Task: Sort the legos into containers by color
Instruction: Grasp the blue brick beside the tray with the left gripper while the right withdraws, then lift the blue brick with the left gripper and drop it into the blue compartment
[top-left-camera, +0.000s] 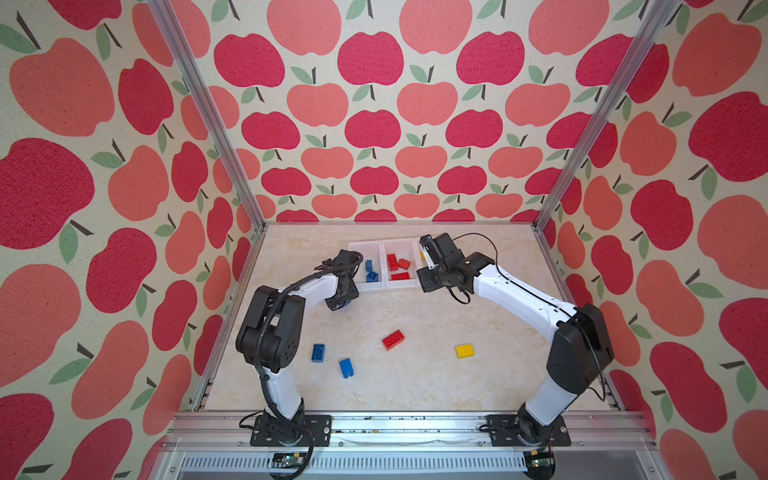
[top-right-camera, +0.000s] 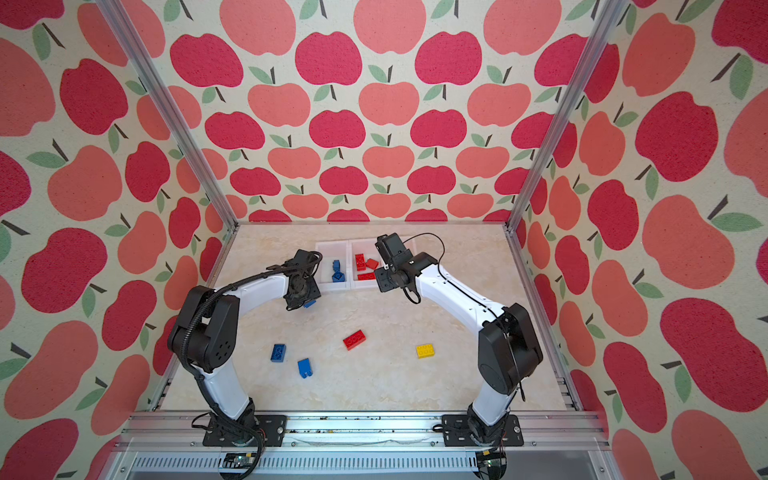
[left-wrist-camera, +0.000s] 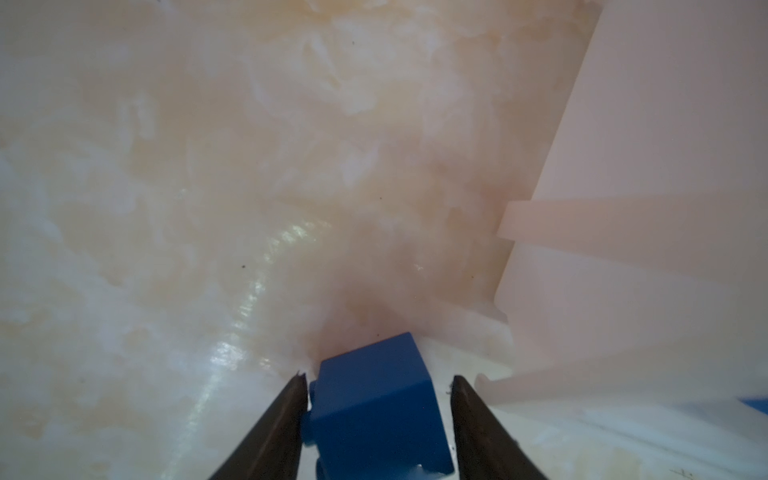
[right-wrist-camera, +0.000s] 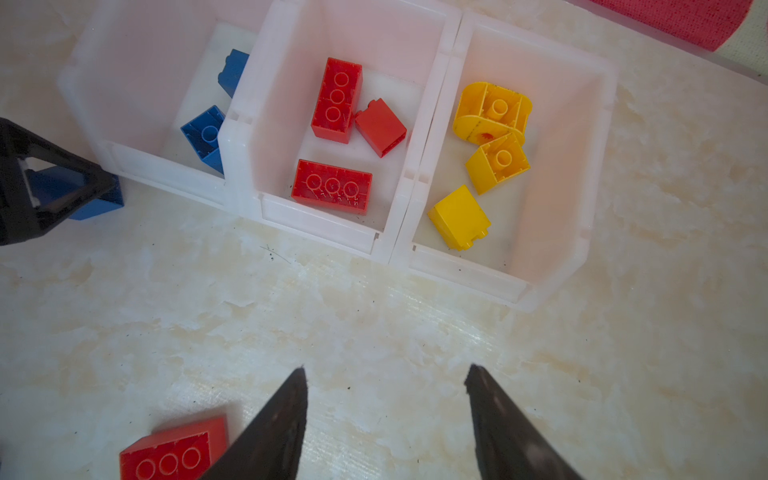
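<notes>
Now left gripper (left-wrist-camera: 378, 377) straddles blue brick (left-wrist-camera: 374, 415) by front wall of blue-brick bin (left-wrist-camera: 623, 249); grip uncertain. Next, likely: clamp, lift over wall, release. Right gripper (right-wrist-camera: 386, 369) jaws apart, empty.

legos (right-wrist-camera: 336, 99): smooth, glossy hard plastic
containers (right-wrist-camera: 469, 274): milky, half-clear plastic, smooth with a dull sheen
tabletop (top-left-camera: 415, 374): marble-look sheet, slick, faintly shiny
walls (top-left-camera: 374, 124): printed cloth, matt, coarse-grained
frame posts (top-left-camera: 206, 108): ribbed silver metal
</notes>
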